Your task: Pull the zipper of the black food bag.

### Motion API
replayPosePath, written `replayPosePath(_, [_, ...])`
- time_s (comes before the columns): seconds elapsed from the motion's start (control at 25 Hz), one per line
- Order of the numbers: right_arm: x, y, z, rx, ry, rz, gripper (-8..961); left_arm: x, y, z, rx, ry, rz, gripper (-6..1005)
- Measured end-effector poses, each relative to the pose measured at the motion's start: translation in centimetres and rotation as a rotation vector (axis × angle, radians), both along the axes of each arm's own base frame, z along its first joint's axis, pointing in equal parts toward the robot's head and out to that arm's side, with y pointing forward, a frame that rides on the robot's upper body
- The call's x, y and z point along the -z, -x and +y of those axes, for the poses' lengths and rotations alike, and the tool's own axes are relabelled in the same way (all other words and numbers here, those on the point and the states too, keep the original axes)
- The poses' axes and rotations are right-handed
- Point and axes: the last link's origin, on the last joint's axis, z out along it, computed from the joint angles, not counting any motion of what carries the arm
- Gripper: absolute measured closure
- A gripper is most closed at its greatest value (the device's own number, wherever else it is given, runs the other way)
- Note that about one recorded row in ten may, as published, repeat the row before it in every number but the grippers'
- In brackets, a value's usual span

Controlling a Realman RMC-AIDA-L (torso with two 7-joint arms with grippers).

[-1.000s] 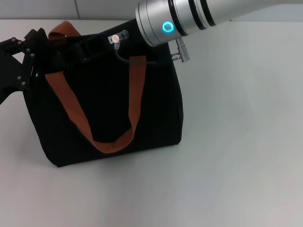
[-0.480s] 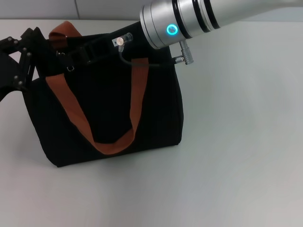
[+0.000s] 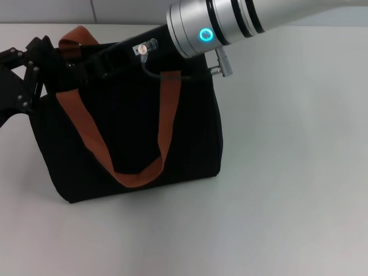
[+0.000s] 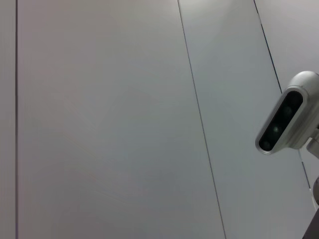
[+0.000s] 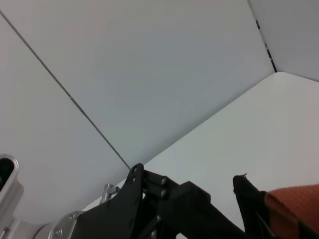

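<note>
While both end effectors sit at black food bag (image 3: 132, 132) top — grip state can't tell.

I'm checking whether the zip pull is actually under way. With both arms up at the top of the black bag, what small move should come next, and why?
Probably a short, slow pull along the top edge of the black food bag. The left pincer sits at the bag's upper left corner, seemingly bracing it, and the right arm reaches over the top. The zipper isn't visible, so confirm the grip first.
</note>
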Motion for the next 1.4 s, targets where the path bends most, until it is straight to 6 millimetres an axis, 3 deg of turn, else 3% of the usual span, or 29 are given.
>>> replayPosePath(0.36, [-0.2, 0.2, 0.1, -0.027, -0.015, -0.011, 955, 0.0, 0.1, -0.1, -0.008, -0.003, -0.001, 969])
replayPosePath(1.04, [-0.5, 1.4, 0.6, -0.031, -0.08, -0.164, 956, -0.2, 0.7, -0.5, -0.033, -0.022, -0.005, 969])
replayPosePath(1.4, [-0.7, 1.0, 1.0, -0.001, -0.11, -0.217, 957, -0.4, 1.2, -0.9, -0.057, -0.039, -0.004, 968])
